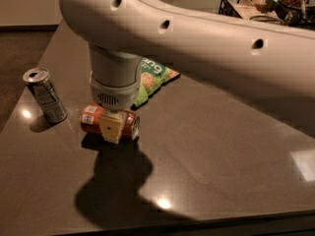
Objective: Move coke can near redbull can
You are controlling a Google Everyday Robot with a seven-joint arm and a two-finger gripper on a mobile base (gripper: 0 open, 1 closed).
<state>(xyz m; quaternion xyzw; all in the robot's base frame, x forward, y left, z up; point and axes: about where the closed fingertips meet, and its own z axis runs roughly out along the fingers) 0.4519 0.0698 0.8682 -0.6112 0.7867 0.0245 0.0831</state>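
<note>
The coke can (90,122) is orange-red with a white label patch at its left end, and it lies on its side. My gripper (111,128) comes straight down onto it and is shut on its middle. One tan finger (112,127) shows in front of the can; the other is hidden behind it. The can is at or just above the table top; I cannot tell if it touches. The redbull can (45,95), slim and silver-grey, stands upright at the left, about a can's length from the coke can.
A green chip bag (153,76) lies behind the gripper, partly hidden by the arm. A black wire basket (235,4) with items stands at the back right. The dark table (221,151) ends close at the left and at the front.
</note>
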